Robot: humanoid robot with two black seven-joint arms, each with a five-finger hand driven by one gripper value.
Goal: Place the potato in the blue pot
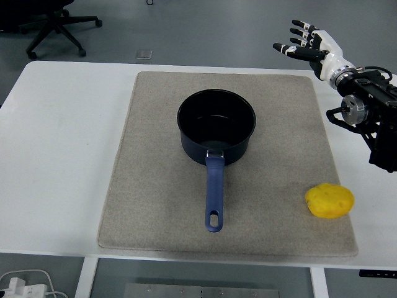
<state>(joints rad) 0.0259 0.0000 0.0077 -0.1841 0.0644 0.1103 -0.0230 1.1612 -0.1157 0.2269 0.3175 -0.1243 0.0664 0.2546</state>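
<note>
Right hand [305, 43] hung above the table's [68, 136] far right corner, all 5 fingers [299, 26] spread and loose, holding nothing and touching nothing. The potato [329, 200] lay at the mat's [155, 186] near right corner, right against its edge. The blue pot [216, 126] stood at mat centre, 1 handle pointing toward the near edge, well apart from the potato.

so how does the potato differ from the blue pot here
The potato is yellow, small and rounded; the blue pot is dark blue, far larger and hollow, with a long handle pointing toward the near edge. The potato lies near the mat's near right corner; the pot stands nearer its middle. Both rest on the mat, untouched; the right hand is raised beyond the table's far edge.
</note>
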